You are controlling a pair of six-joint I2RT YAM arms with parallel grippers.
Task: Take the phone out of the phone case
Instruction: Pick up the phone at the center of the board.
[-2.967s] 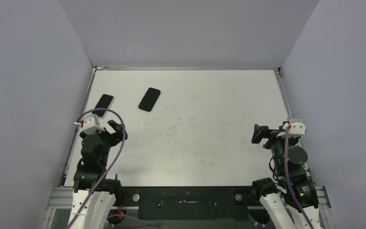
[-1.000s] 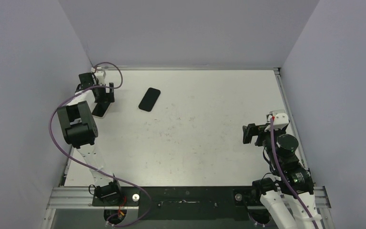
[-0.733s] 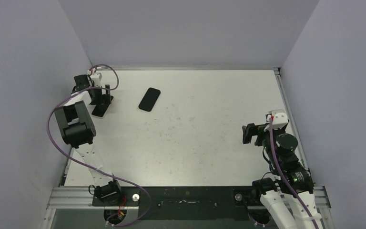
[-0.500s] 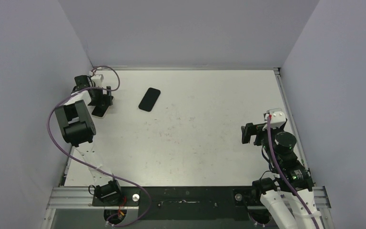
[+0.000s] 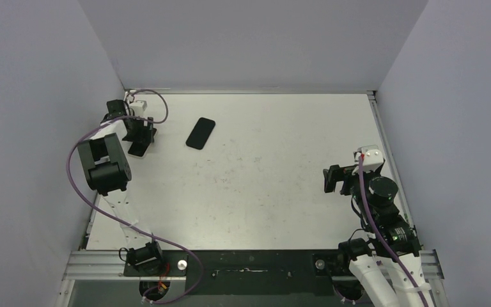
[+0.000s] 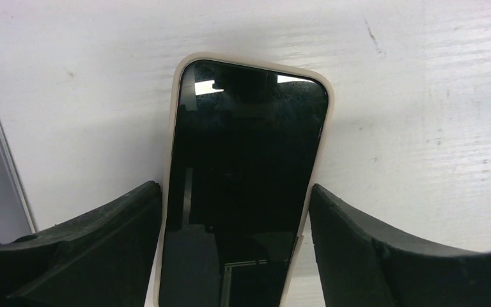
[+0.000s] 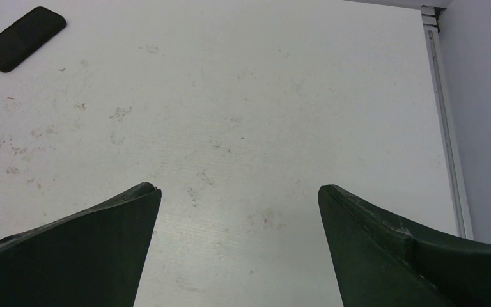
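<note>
Grey walls (image 5: 249, 38) are enclosing a scuffed white tabletop (image 5: 281, 160) on three sides; even light is falling, a metal rail (image 5: 249, 91) is lining its far edge

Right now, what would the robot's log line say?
left gripper: around phone in case, grip unclear | right gripper: open, empty, over table | phone: not yet out

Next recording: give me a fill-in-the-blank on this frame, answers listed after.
1. The left gripper straddles the phone, which sits ____ its cream phone case.
2. The phone's screen faces ____.
3. The right gripper holds ____.
4. In the top view, the black slab lies to the ____ of the phone.
Missing words: inside; up; nothing; right.
</note>
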